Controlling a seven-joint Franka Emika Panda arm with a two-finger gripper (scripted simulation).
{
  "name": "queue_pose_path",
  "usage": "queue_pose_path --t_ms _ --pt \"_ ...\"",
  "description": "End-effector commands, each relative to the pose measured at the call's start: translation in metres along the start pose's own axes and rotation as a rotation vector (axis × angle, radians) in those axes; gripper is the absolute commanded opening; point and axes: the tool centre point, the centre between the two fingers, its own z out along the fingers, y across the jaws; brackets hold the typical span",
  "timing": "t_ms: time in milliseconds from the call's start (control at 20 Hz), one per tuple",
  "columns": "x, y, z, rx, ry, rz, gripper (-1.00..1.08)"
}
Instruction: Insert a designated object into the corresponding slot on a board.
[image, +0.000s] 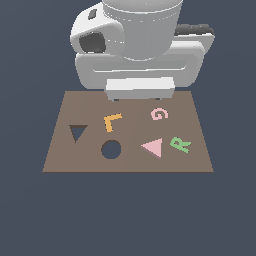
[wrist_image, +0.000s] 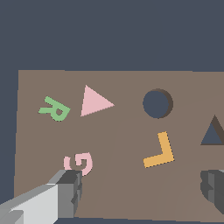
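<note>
Lying flat on the board (image: 65, 160), the pale-pink triangle (image: 153, 147) is seen toward the exterior view's right. The green R (image: 180, 144) sits just beside it on that same side; the pink G (image: 159, 114) is farther back, near the arm. The triangular slot (image: 77, 132) is cut toward the exterior view's left of the board and is seen dark and unfilled. The round hole (image: 111, 149) lies between slot and triangle, slightly nearer the slot. The orange L (image: 112, 121) is placed behind the round hole, between slot and G. The triangle and its slot are well apart, with round hole and L in the stretch between.

The arm's white body (image: 135, 45) fills the back of the exterior view, over the board's far edge. The tool (wrist_image: 140, 188) is held above the board, nothing gripped. In the wrist view, two fingers (wrist_image: 70, 192) are seen spread wide: one by the G, partly covering its edge in that view, the other at the frame edge near the slot. Contact with the board or G cannot be confirmed from these views. The jaws are wide apart, with bare board showing between them.

The board rests on a plain dark blue-grey surface (image: 125, 215).
</note>
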Motion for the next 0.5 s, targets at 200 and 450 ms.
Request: queue_pose_path --t_ms 200,450 --pt "0.0002 -0.0007 0.0010 0.000 0.000 0.009 1.00" --pt "0.0010 -0.0037 0.0050 -0.002 0.000 0.047 1.00"
